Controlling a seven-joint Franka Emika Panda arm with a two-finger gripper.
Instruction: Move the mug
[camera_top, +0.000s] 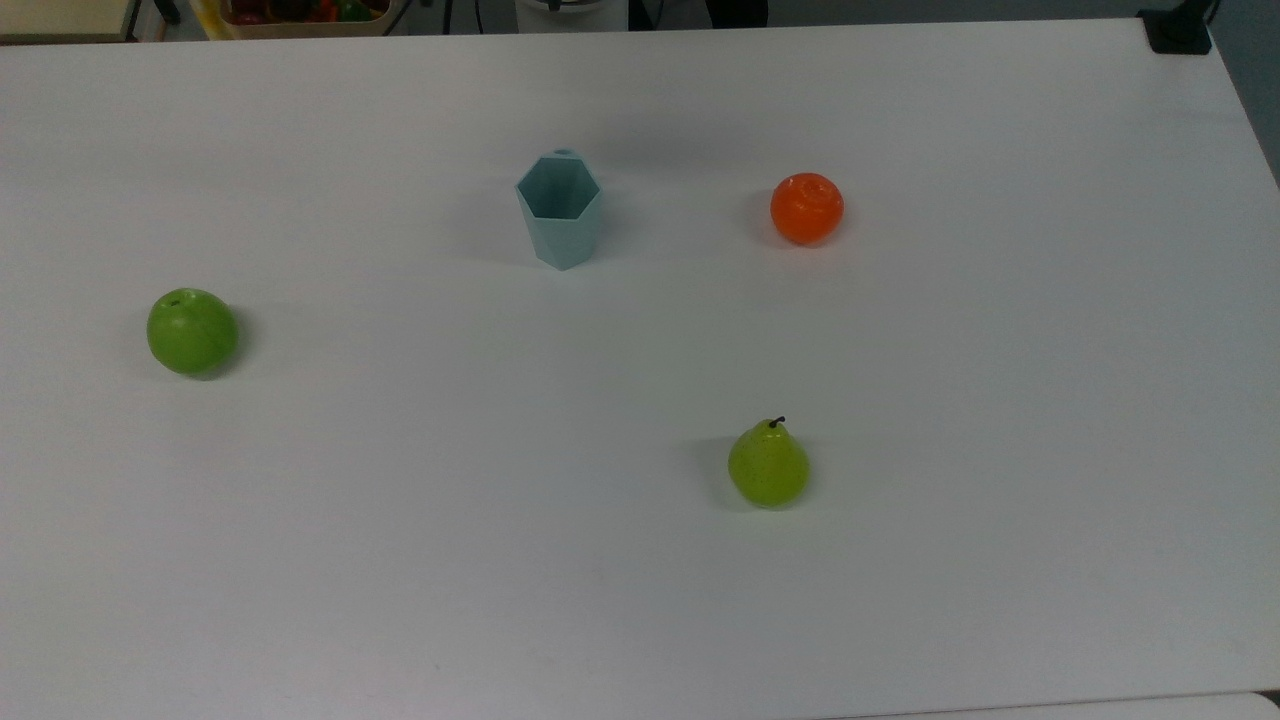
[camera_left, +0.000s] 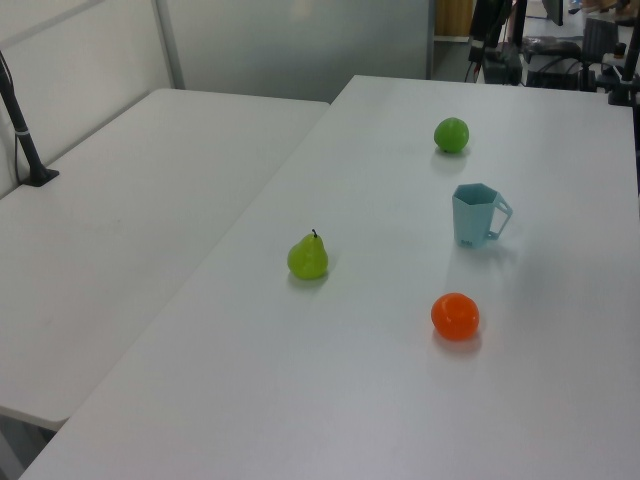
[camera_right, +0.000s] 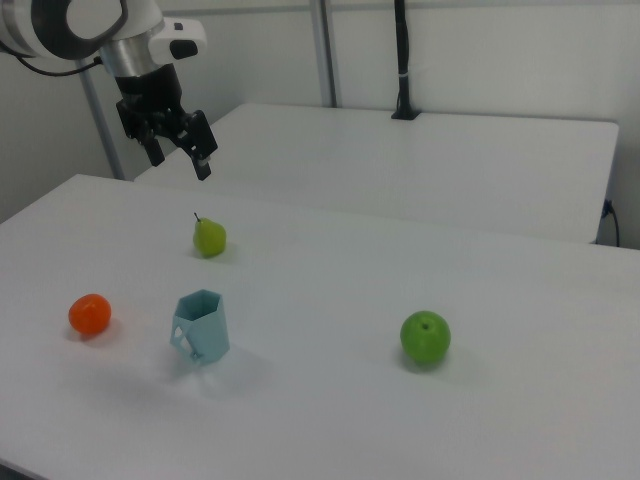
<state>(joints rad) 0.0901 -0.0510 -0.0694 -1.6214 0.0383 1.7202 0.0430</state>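
The pale blue-teal faceted mug (camera_top: 560, 210) stands upright on the white table (camera_top: 1000, 400), in the far middle of the top view. Its small handle tab points to the left view's right (camera_left: 478, 215) and toward the near left in the right view (camera_right: 202, 325). My gripper (camera_right: 180, 160) hangs open and empty high above the table, well above and behind the mug in the right view, with its fingers (camera_right: 205, 163) pointing down.
A green apple (camera_top: 192, 331), an orange (camera_top: 806, 208) and a green pear (camera_top: 768, 467) lie spread around the mug, each well apart from it. A second white table (camera_left: 120, 230) adjoins, bearing a black post (camera_left: 25, 130). A bin (camera_top: 300, 15) sits beyond the far edge.
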